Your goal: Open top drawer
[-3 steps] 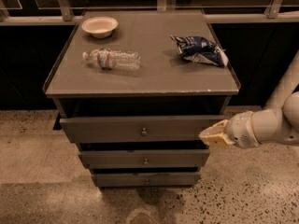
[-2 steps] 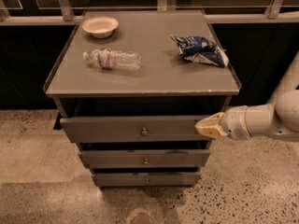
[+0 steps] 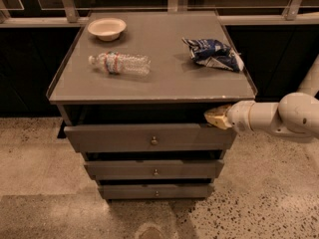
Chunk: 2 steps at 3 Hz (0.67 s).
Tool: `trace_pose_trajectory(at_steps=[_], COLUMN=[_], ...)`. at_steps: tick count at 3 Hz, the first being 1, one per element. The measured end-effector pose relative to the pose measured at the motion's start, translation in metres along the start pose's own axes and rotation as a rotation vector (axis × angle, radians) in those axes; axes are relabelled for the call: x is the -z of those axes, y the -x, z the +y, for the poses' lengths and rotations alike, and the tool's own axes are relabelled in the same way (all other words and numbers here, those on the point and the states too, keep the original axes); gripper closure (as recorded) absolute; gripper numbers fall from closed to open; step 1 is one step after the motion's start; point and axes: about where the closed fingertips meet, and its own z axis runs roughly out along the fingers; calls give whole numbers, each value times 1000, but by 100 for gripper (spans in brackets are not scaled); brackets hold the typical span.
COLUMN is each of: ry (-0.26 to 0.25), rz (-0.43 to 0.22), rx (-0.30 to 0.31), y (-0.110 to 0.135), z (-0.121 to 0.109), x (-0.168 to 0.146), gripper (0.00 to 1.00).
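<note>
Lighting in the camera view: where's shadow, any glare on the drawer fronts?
Camera view: light falls from above; deep shadow under the tabletop overhang, over the top drawer. No glare on its matte front. The gripper, at that drawer's upper right corner, is well lit.

On the tabletop point(image 3: 164, 86) we see a white bowl point(image 3: 106, 28) and a plastic bottle point(image 3: 119, 63) lying flat. A crumpled blue bag point(image 3: 213, 54) sits apart from them.

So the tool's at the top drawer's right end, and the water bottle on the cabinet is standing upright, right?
Not quite: the camera view shows the water bottle lying on its side on the cabinet top, not upright. The tool is indeed at the right end of the top drawer, by its upper edge.
</note>
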Motion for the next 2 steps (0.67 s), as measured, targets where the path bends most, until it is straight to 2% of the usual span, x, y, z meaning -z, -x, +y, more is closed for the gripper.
trace_pose_trajectory(at_steps=[2], ry=[-4], rz=[23], rx=[-34], y=[-17], z=[8], x=[-17], gripper=[100])
